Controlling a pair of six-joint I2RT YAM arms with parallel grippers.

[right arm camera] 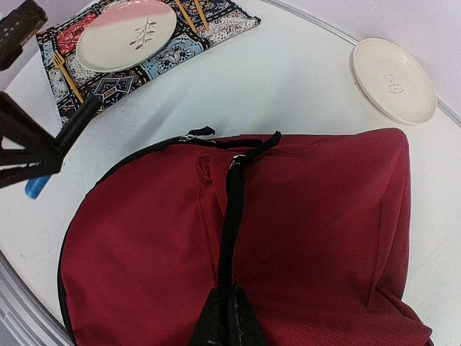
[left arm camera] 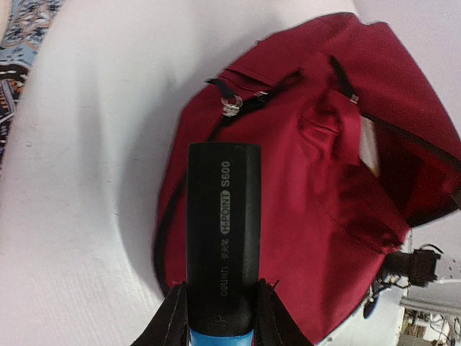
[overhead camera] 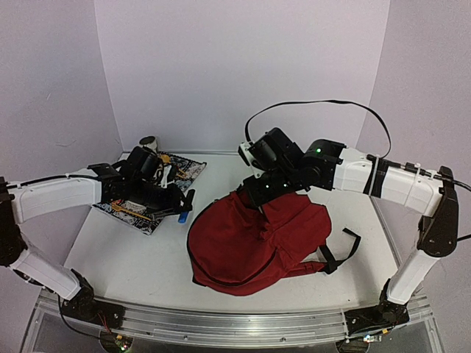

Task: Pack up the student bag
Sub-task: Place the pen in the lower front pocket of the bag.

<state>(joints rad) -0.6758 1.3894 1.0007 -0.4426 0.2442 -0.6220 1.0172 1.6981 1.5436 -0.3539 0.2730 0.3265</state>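
The student bag (overhead camera: 250, 239) lies dark red and slumped in the middle of the table. My right gripper (right arm camera: 232, 317) is shut on a black strap (right arm camera: 232, 216) that runs down the bag's (right arm camera: 317, 238) top. It lifts that edge (overhead camera: 254, 195). To the bag's left, my left gripper (left arm camera: 222, 311) is shut on a black marker (left arm camera: 223, 223) with a blue end. The marker points toward the bag (left arm camera: 310, 216), whose mouth (left arm camera: 414, 173) gapes at the right of the left wrist view. From the right wrist view the marker (right arm camera: 79, 124) hangs just off the bag's left side.
A patterned placemat (overhead camera: 193, 170) lies at the back left under the left arm, with a pink-and-white plate (right arm camera: 126, 34), a gold fork (right arm camera: 66, 76) and chopsticks (right arm camera: 193, 13). A white plate (right arm camera: 392, 79) sits behind the bag. A loose black bag strap (overhead camera: 340, 254) trails right.
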